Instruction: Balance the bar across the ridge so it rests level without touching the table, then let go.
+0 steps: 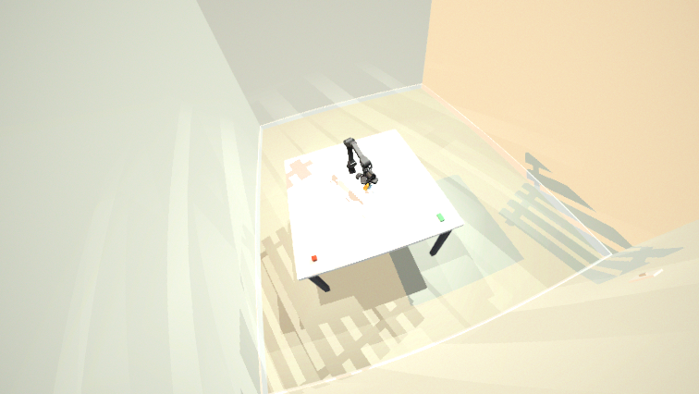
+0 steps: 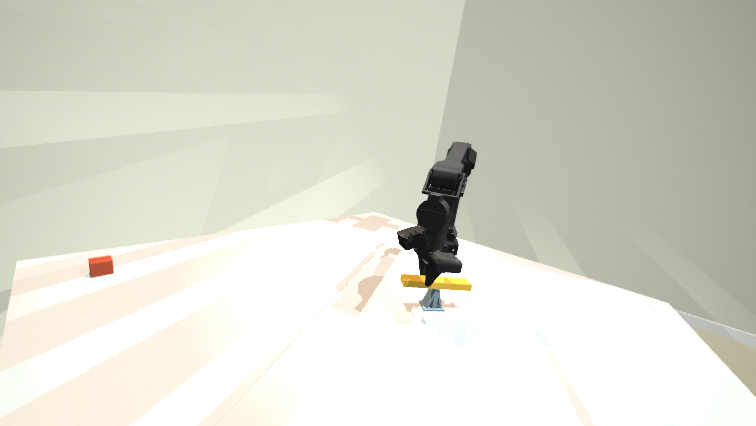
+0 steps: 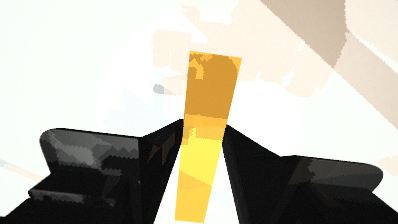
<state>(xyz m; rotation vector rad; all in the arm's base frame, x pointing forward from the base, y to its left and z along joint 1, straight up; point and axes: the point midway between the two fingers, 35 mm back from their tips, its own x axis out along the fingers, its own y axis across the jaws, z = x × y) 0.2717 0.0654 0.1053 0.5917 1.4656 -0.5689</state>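
From the top view, a black jointed arm [image 1: 359, 153] [image 2: 447, 177] with blocky, angular links bends over a flat white table [image 1: 342, 229] [image 2: 264, 317] [image 3: 50, 50] whose dark legs [image 1: 440, 243] are straight and squared. Under its gripper [image 1: 367, 183] [image 2: 429, 280] [image 3: 203, 126] show a small piece of the orange-yellow bar [image 1: 365, 187] [image 2: 449, 283] [image 3: 207, 90] and a speck of the blue ridge [image 1: 370, 186] [image 2: 432, 300]. Well apart from them, near one edge of the table, sit a small red block [image 1: 313, 257] [image 2: 100, 266] and an oblong green block [image 1: 440, 216], each near a different corner. In the exterior view the bar is a long, straight-edged yellow piece lying crosswise above the grey-blue ridge, which narrows upward from a flat, thin base on the table. Both bar ends are clear of the tabletop, and the bar looks close to level; whether its underside bears on the ridge cannot be told. The red block shows plain, matte faces. In the wrist view the claw is closed on the bar, its dark, tapering fingers pressing the two long sides, while the smooth yellow top carries patches of amber shade.
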